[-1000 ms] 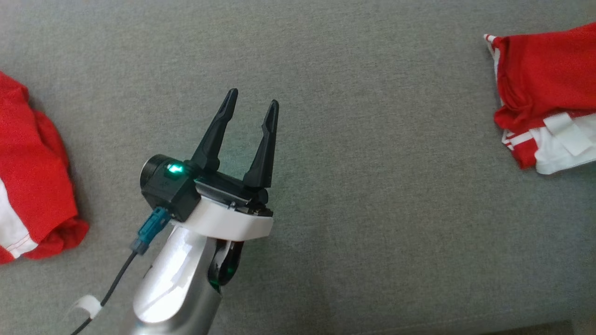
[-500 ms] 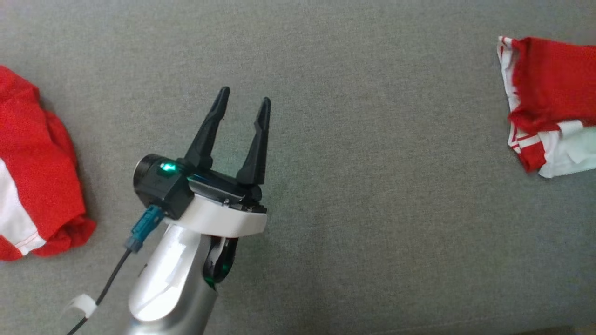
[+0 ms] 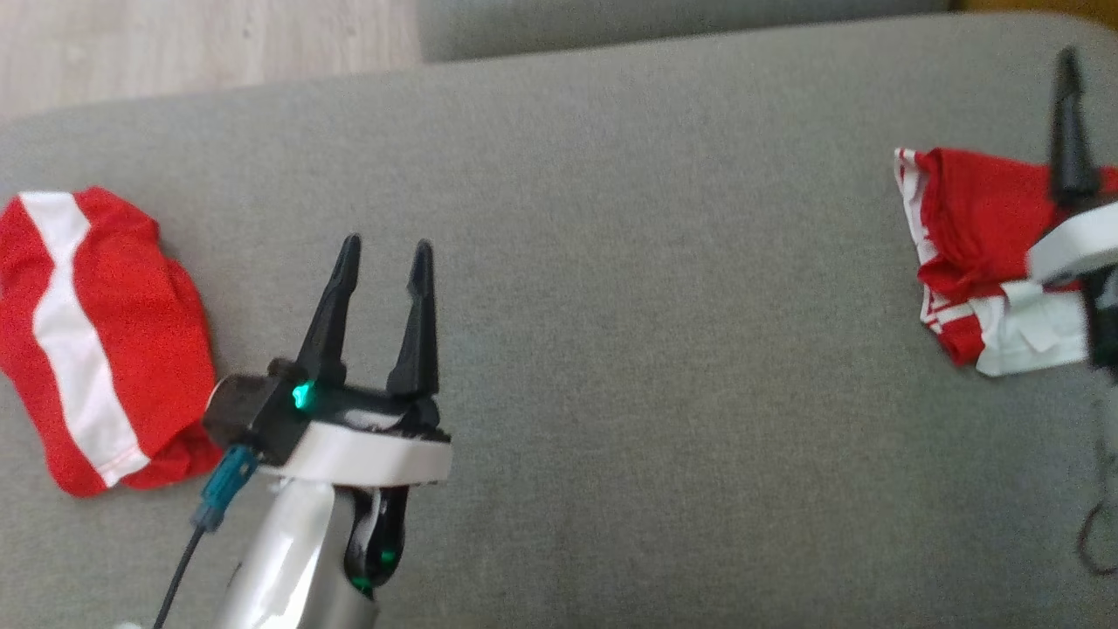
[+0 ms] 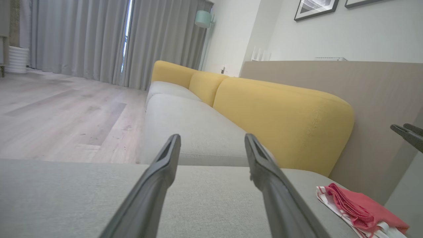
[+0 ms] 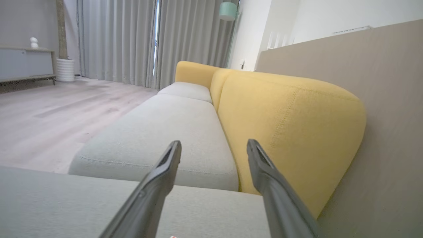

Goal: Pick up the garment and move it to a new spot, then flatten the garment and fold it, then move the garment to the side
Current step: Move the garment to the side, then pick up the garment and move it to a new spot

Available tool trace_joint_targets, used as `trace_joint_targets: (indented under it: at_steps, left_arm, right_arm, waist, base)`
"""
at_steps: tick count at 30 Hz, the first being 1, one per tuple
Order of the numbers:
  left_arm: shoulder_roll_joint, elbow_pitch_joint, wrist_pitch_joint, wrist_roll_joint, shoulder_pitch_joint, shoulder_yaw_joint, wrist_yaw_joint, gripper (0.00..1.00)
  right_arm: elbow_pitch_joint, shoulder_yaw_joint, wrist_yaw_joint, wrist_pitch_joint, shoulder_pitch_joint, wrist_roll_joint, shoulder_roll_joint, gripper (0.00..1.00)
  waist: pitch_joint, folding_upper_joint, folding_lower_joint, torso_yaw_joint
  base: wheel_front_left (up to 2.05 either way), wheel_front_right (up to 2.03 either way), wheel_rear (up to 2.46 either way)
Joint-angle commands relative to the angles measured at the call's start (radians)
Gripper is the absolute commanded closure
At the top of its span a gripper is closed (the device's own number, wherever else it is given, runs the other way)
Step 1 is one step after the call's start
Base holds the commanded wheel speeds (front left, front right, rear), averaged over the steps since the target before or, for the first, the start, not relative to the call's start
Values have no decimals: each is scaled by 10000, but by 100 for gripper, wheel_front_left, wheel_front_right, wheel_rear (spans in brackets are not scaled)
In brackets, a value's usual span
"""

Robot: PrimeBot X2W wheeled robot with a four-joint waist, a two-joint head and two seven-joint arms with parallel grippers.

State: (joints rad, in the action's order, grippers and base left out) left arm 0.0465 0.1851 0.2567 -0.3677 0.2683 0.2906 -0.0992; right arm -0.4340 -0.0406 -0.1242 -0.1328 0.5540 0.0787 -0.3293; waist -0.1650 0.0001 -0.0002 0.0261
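A folded red and white garment [image 3: 969,236] lies on the grey cushion [image 3: 664,367] at the right edge of the head view. Over it stands one dark finger [image 3: 1067,131] of my right arm. In the right wrist view my right gripper [image 5: 213,145] is open with nothing between its fingers. My left gripper [image 3: 384,253] hangs open and empty over the cushion's left half, well away from that garment. The left wrist view shows my left gripper [image 4: 211,138] open, with the folded garment [image 4: 360,208] low at the right.
A second red garment with a white stripe [image 3: 96,341] lies bunched at the cushion's left end. Wooden floor [image 3: 201,44] lies beyond the far edge. A yellow backrest [image 4: 281,122] and another grey seat [image 4: 185,122] stand ahead of the grippers.
The head camera has shifted, so the cushion's far edge and the floor now show. My right arm has come into view over the folded garment. The left gripper stays open.
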Motion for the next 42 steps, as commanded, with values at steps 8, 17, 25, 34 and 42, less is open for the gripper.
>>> trace_joint_targets:
  at_steps: [8,17,25,34,42]
  left_arm:
    - [37,-362,51,162,-724,-861,-61,0]
    - [37,-171,51,38,-1695,-1039,-121,0]
    - [37,-2,51,131,-2204,-1255,-212,0]
    - [37,-84,51,50,-2197,-1169,-23,0]
    - [37,-136,51,109,-2211,-1078,1,0]
  right_arm:
    - [2586,-172,-65,650,-1711,589,1836,0]
    - [2380,-232,-65,-537,-3946,981,2777,0]
    - [1632,459,-65,-1264,-4782,1340,2788,0]
    - [1968,554,-65,-1287,-4848,1282,2790,0]
    - [2050,626,-65,-1288,-4842,1294,2790,0]
  waist:
    - [1057,-1,2,-455]
    - [1495,-1,2,-613]
    - [1682,-1,2,-530]
    - [1711,-1,2,-570]
    - [1696,-1,2,-554]
  base:
    - [0,0,0]
    - [0,0,0]
    - [0,0,0]
    - [0,0,0]
    - [0,0,0]
